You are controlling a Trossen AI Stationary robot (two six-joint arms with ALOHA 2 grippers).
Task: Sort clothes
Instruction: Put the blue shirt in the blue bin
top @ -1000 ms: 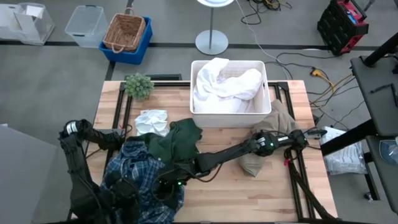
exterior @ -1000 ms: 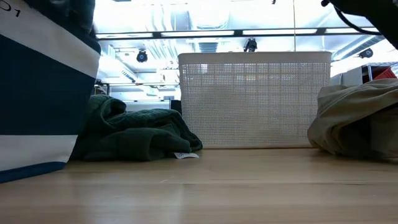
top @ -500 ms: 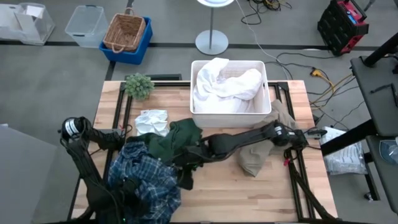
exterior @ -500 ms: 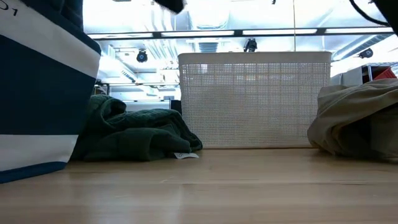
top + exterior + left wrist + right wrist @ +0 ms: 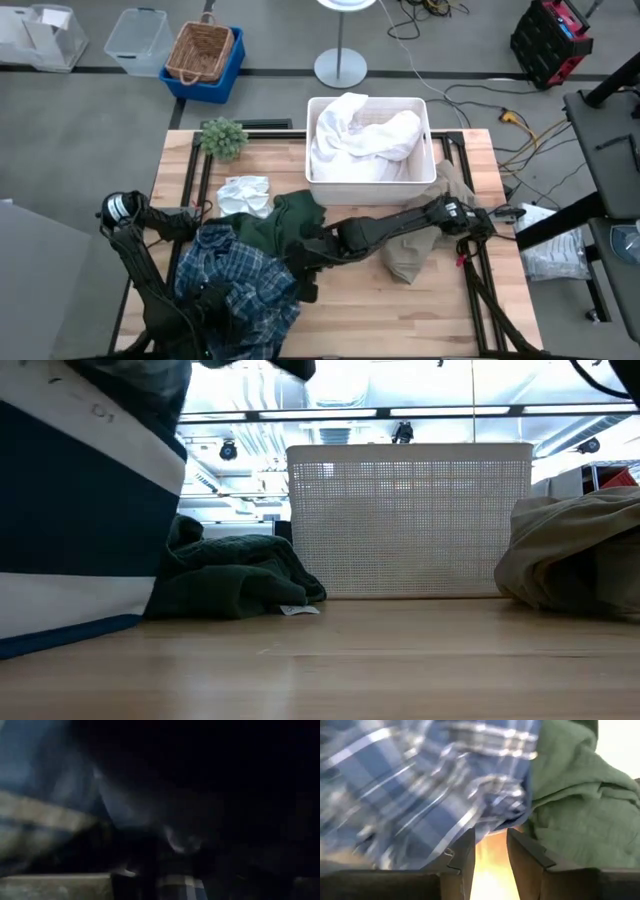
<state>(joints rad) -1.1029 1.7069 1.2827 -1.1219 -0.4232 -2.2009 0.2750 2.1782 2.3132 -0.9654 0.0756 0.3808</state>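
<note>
Right tool [image 5: 489,851] parted, empty, beside one plaid shirt [image 5: 235,285]; left tool's state unclear.

Even, bright overhead light fills the high view, with soft, short shadows under the white perforated plastic bin [image 5: 371,150]. The low view looks into glaring ceiling strip lights, which wash out the background. The left wrist view is almost black and murky. In the right wrist view the blue-and-white plaid fabric garment [image 5: 420,785] is smeared by motion blur.
</note>
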